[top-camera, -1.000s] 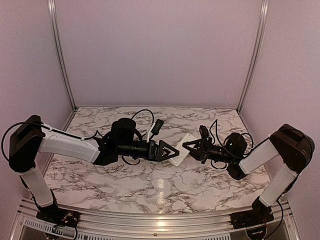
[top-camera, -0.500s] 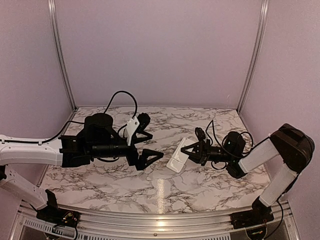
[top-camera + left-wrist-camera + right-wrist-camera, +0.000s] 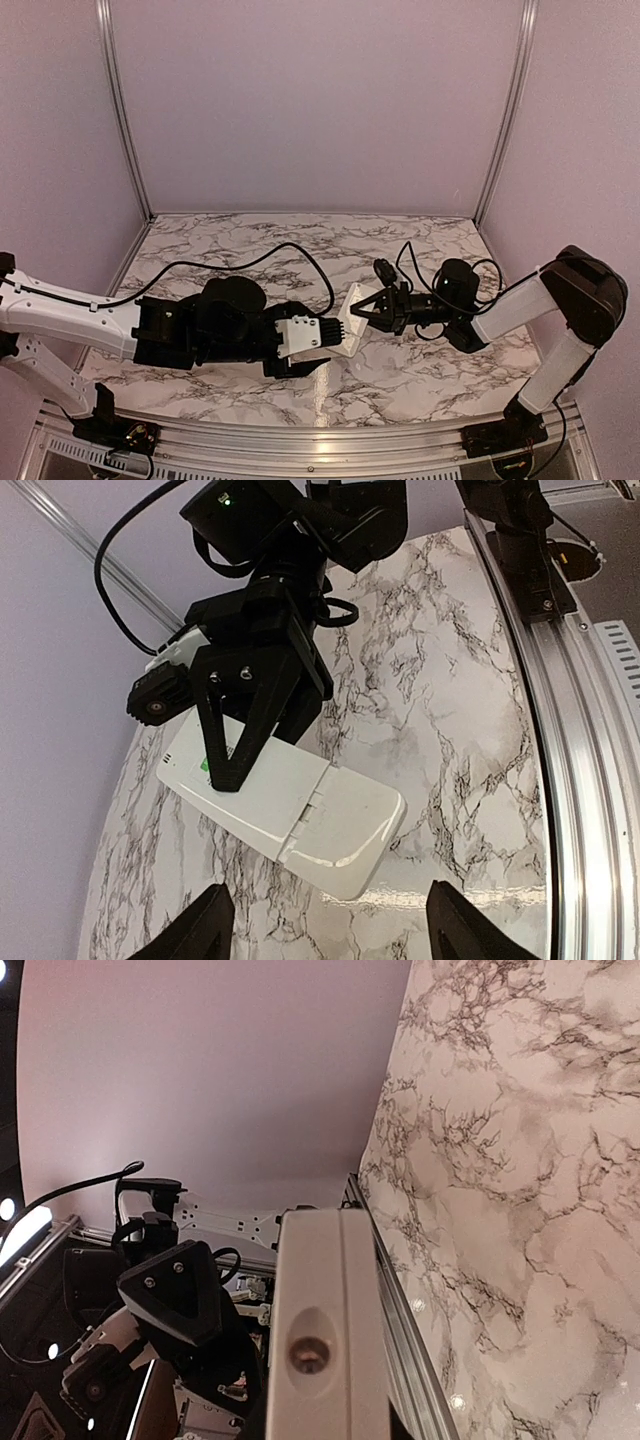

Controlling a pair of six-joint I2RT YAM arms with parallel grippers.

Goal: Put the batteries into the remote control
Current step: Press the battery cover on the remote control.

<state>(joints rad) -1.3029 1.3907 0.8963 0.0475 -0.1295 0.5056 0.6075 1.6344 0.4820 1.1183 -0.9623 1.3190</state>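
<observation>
The remote control (image 3: 285, 800) is a slim white slab held above the marble table, its plain back face toward the left wrist camera with the cover seam across it. My right gripper (image 3: 362, 305) is shut on its far end; in the right wrist view the remote control (image 3: 325, 1330) shows end-on between those jaws. My left gripper (image 3: 330, 935) is open, its fingertips (image 3: 205, 930) standing wide on either side just short of the remote's near end, touching nothing. In the top view the left gripper (image 3: 325, 345) is held up beside the remote control (image 3: 352, 325). The batteries are out of view.
The marble table (image 3: 420, 370) runs under both arms. An aluminium rail (image 3: 320, 440) borders the near edge. A black cable (image 3: 250, 262) loops over the left arm. Pink walls close the back and sides.
My left arm pulled back to the left, then came in toward the remote's near end. The right gripper shifted left with the remote still in it.
</observation>
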